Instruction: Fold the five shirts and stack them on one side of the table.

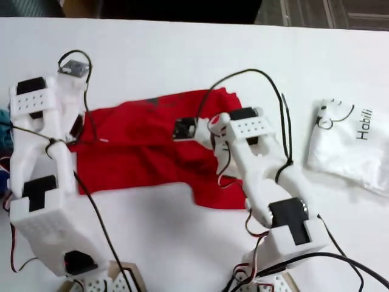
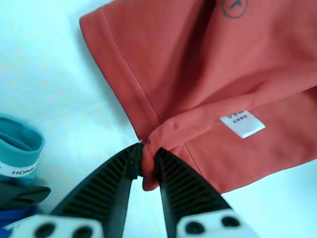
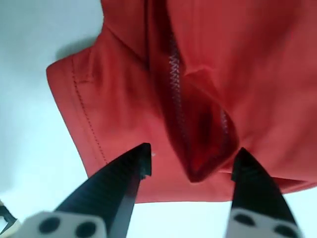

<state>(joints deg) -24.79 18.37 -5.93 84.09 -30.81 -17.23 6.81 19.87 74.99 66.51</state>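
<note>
A red shirt [image 1: 152,149] lies spread and rumpled across the middle of the white table [image 1: 182,55]. At its left edge my left gripper [image 1: 78,129] is shut on a pinched fold of the hem; in the left wrist view the fabric bulges between the closed fingers of that gripper [image 2: 148,166], near a white label [image 2: 242,123]. My right gripper [image 3: 193,161] hangs open just over the red shirt [image 3: 223,74], straddling a raised crease. In the high view the right gripper [image 1: 189,129] is above the shirt's right part.
A folded white shirt [image 1: 349,143] lies near the right side of the table. Teal and blue cloth [image 2: 17,148] sits at the left edge beside the left arm, also seen as cloth [image 1: 3,131]. Bare table lies ahead and in front.
</note>
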